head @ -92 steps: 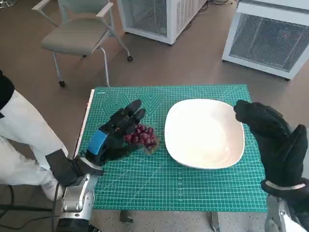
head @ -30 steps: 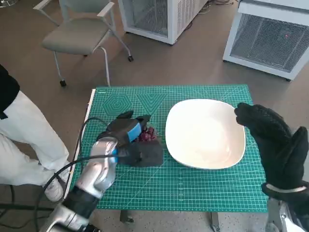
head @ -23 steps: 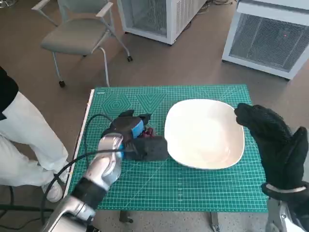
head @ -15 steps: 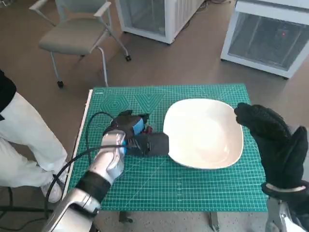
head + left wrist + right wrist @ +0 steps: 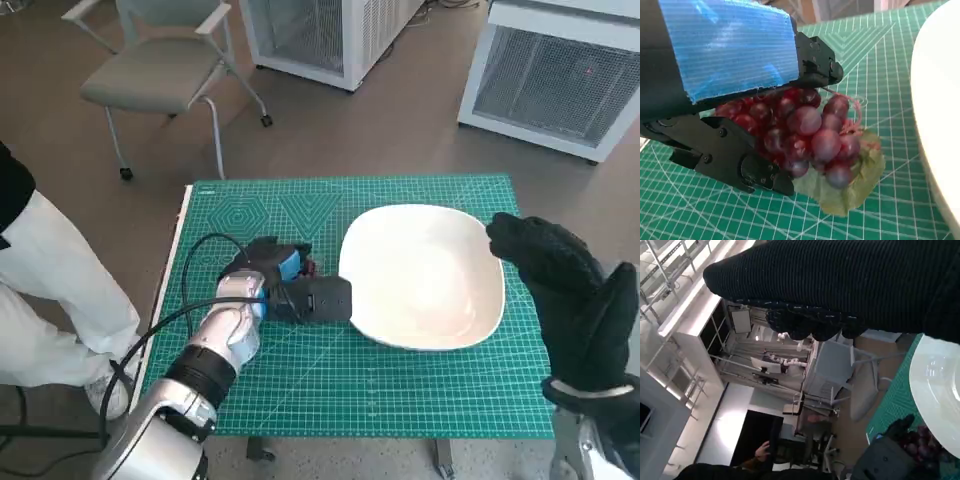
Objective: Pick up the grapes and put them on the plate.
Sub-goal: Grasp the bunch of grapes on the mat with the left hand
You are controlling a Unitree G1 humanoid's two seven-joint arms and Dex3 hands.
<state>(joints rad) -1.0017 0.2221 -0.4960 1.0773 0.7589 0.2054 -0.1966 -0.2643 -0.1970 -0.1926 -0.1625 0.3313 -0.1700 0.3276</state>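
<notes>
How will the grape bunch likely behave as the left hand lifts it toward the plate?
The grapes form a loose cluster, so they probably sag or swing. The leaf beneath looks thin, likely floppy. The left hand grips only one side; the free side may droop.

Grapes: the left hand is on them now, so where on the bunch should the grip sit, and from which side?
Grip the grapes across the thick middle of the cluster, from above on the side away from the plate, much as the left hand closes now. The leaf underneath is thin and floppy, probably a poor hold.
</notes>
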